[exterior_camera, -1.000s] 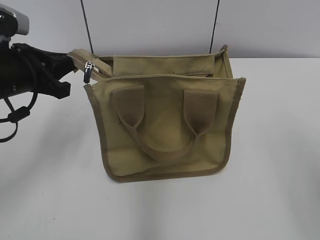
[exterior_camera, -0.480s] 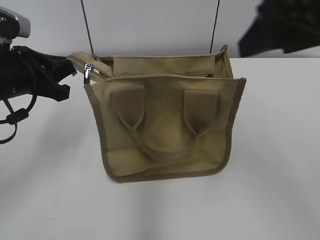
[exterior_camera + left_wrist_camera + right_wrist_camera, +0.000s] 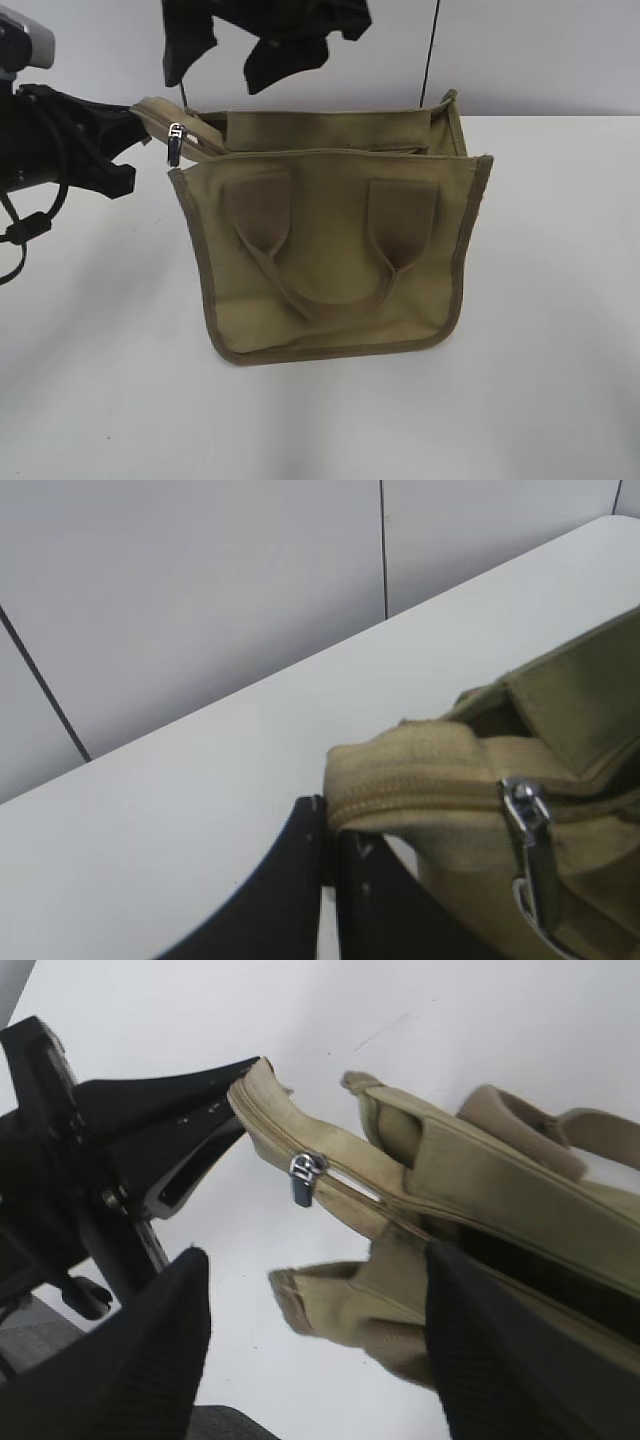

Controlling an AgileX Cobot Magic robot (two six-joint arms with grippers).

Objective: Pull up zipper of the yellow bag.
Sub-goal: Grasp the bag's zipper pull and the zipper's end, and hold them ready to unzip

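Note:
The yellow bag (image 3: 330, 250) stands upright on the white table, its face with one strap handle toward the exterior camera. Its khaki zipper strip (image 3: 160, 115) sticks out at the top left, and the silver pull (image 3: 177, 138) hangs from it. My left gripper (image 3: 132, 118) is shut on the strip's end; the left wrist view shows the fingers (image 3: 330, 815) pinching the strip (image 3: 410, 780) beside the pull (image 3: 530, 855). My right gripper (image 3: 228, 55) hangs open above the bag's top left. In the right wrist view its fingers (image 3: 315, 1265) frame the bag's fabric, with the pull (image 3: 304, 1178) just ahead.
A grey wall with dark vertical seams (image 3: 431, 50) stands behind the table. The white table (image 3: 560, 380) extends in front of and to the right of the bag. The left arm's black body and cables (image 3: 30, 170) fill the left edge.
My right gripper has swung in from the upper right to above the bag's top left corner. The left gripper and the bag have stayed nearly still.

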